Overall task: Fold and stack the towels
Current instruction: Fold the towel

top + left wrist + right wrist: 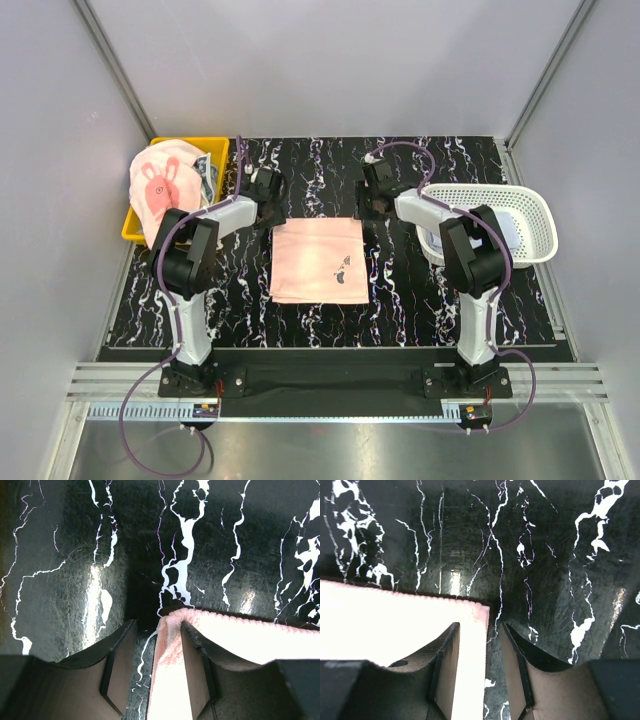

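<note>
Tabletop (420, 300) of black, white-veined marble pattern fills the middle of the overhead view. White mesh basket (535, 215) stands at its right edge and a yellow bin (205, 145) at the far left corner (a rabbit-print towel (160, 185) is heaped in it). Between the arms a pink towel (320, 262) lies folded flat. The left gripper (157, 630) is at its far left corner with jaws apart, the corner lying loose between them. The right gripper (480, 630) is at the far right corner, also unclenched, with nothing clamped.

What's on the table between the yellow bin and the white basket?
A flat pink towel, left hand and right hand at its far corners; top view.
</note>
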Available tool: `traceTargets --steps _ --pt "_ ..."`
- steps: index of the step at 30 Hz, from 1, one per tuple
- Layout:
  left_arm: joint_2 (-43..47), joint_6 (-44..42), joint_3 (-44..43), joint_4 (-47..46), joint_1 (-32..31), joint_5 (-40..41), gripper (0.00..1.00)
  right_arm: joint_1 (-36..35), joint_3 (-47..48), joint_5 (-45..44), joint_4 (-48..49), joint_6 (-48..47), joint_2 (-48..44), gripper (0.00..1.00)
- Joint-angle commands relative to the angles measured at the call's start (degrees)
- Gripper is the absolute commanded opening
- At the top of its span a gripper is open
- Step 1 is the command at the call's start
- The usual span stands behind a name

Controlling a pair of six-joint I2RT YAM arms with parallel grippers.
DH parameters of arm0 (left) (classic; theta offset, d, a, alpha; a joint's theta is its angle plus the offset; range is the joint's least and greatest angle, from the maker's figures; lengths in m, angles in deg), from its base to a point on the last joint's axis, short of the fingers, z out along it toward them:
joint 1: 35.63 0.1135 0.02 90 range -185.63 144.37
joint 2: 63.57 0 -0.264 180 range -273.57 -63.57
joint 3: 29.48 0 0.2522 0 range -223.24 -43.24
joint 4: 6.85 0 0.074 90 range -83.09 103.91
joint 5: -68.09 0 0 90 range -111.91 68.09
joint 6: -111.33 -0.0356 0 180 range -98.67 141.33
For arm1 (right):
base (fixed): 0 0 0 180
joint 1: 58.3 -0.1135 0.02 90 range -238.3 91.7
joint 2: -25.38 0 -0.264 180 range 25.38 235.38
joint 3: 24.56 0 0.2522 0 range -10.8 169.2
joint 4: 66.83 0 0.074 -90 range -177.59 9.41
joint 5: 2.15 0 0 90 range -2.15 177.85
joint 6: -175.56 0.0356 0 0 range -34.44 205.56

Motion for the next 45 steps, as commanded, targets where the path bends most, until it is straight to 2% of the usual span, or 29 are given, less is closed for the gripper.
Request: traceTargets --steps 1,9,22,29,45 --pt "1.63 -0.65 0.56 -1.98 0.63 -0.6 0.46 -0.65 -1.11 -0.2 3.75 0.0 -4.09 0.46" --pt "1.81 -0.74 0.3 -1.81 0.81 -0.78 0.46 -1.0 2.14 -0.28 0.06 -2.02 -0.14 0.43" --pt "1.19 -1.09 0.12 -1.81 0.9 -0.87 0.47 -2.76 4.34 -4.59 -1.79 -4.39 4.52 0.44" --pt "1.28 -1.7 0.3 -2.33 0.98 -0.69 0.53 -2.76 6.71 -7.06 -3.37 -5.09 6.89 0.43" --pt "0.4 -1.18 1.26 -7.17 2.04 -4.99 0.52 -2.76 7.85 -5.82 -3.63 -6.06 8.56 0.22"
